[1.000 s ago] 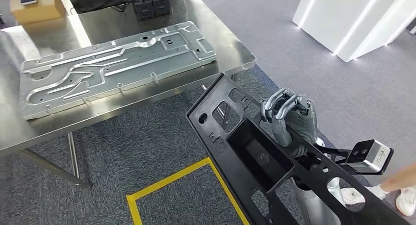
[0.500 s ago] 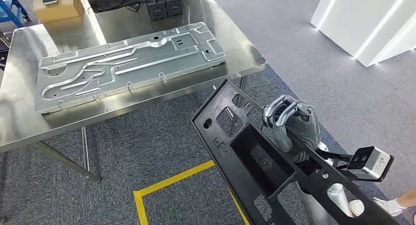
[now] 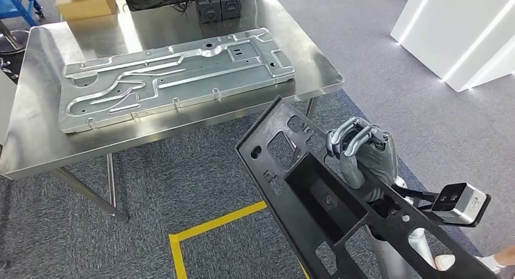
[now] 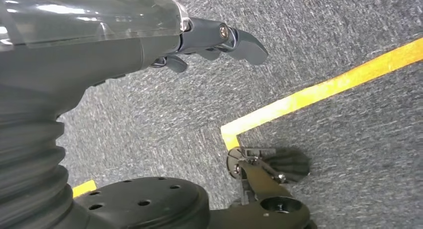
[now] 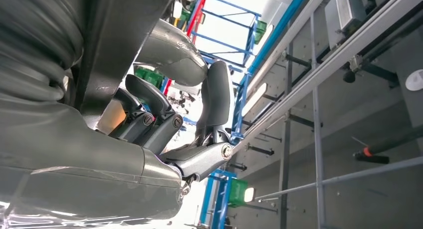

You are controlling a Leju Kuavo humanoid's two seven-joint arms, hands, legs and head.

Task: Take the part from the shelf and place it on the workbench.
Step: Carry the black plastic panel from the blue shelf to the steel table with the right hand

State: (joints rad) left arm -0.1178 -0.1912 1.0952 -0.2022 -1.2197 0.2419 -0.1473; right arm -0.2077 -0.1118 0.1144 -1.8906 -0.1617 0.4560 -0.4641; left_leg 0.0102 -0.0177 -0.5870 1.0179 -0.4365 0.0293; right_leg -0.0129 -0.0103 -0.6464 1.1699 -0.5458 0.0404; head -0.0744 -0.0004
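One black part (image 3: 316,200) runs diagonally across lower right of frame, my right hand (image 3: 363,154) gripping its far edge, off the desk (image 3: 36,139). My left hand (image 4: 219,39) hangs empty, fingers apart.

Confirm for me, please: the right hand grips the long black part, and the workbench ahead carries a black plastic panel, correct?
Not quite. In the head view the right hand does grip the long black part, but the workbench carries a silver stamped metal panel, not black plastic.

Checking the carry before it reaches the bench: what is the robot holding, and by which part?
The right hand grips the long black part by its right long edge, fingers hooked over it. The left hand holds nothing.
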